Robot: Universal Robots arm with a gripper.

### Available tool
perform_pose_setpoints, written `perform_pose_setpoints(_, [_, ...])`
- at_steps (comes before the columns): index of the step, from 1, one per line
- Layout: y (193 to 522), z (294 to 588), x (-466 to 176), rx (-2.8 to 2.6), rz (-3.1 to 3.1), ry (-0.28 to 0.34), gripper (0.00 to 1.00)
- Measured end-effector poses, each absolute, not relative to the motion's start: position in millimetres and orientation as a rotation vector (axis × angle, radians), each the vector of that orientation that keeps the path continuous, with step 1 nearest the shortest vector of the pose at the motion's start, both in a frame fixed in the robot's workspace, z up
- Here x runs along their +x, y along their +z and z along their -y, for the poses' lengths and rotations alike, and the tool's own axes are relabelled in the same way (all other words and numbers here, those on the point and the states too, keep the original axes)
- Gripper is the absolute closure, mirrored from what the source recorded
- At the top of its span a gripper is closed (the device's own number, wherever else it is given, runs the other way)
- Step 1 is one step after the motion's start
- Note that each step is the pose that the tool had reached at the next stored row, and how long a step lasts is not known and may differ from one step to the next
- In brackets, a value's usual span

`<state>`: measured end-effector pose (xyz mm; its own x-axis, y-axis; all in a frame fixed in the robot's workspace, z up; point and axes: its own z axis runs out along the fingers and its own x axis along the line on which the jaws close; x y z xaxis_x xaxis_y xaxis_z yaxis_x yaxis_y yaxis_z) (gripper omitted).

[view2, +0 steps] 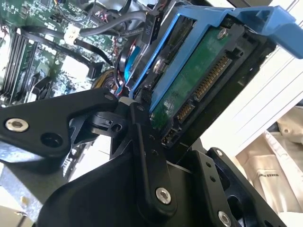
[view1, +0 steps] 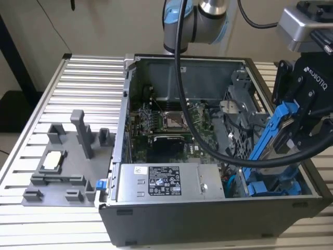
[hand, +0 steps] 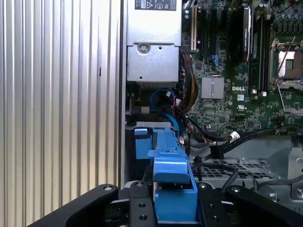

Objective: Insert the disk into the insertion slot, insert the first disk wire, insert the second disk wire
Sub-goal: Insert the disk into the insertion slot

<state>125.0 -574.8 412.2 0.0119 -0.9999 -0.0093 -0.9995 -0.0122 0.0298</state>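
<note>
My hand [view1: 301, 127] is clamped on the disk [view1: 271, 136], gripping its blue carrier and holding it tilted above the open computer case [view1: 156, 219]. The disk hangs over the case's end at the exterior view's right, near the perforated insertion slot [hand: 227, 171], not yet seated.

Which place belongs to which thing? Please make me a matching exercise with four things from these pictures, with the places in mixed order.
Things:
1. disk
2. power-supply box
3. CPU socket
4. grey fixture

Places:
A. on the slatted table, to the exterior view's left of the computer case
B. held tilted in the gripper, over the case's end at the exterior view's right
C. in the middle of the motherboard
D. inside the case, against the wall nearest the exterior camera

Pairs: 1-B, 2-D, 3-C, 4-A
</note>
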Motion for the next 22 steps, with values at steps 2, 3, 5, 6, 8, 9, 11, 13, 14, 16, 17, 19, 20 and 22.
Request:
perform_pose_setpoints(2, [410.2, 574.6, 125.7, 2.225, 2.198, -0.044, 0.67])
perform_pose_setpoints(3, [409.1, 574.4, 126.0, 2.225, 2.198, -0.045, 0.67])
perform_pose_setpoints(5, [406.8, 574.1, 126.6, 2.226, 2.199, -0.047, 0.67])
perform_pose_setpoints(6, [405.5, 573.8, 126.7, 2.226, 2.200, -0.048, 0.67])
perform_pose_setpoints(8, [401.9, 573.0, 127.0, 2.226, 2.201, -0.050, 0.67])
perform_pose_setpoints(9, [400.1, 572.6, 127.2, 2.227, 2.201, -0.050, 0.67])
perform_pose_setpoints(11, [396.5, 571.9, 127.4, 2.226, 2.202, -0.050, 0.67])
perform_pose_setpoints(13, [392.7, 571.3, 127.6, 2.226, 2.202, -0.051, 0.67])
perform_pose_setpoints(14, [390.9, 571.1, 127.8, 2.227, 2.202, -0.051, 0.67])
perform_pose_setpoints(16, [387.9, 570.9, 127.8, 2.227, 2.202, -0.052, 0.67])
perform_pose_setpoints(17, [387.6, 570.8, 127.8, 2.227, 2.203, -0.053, 0.67])
perform_pose_setpoints(19, [387.6, 570.9, 127.8, 2.228, 2.203, -0.053, 0.67])
perform_pose_setpoints(20, [387.6, 570.8, 127.8, 2.228, 2.203, -0.053, 0.67])
perform_pose_setpoints(22, [387.5, 570.9, 127.8, 2.228, 2.203, -0.053, 0.67])
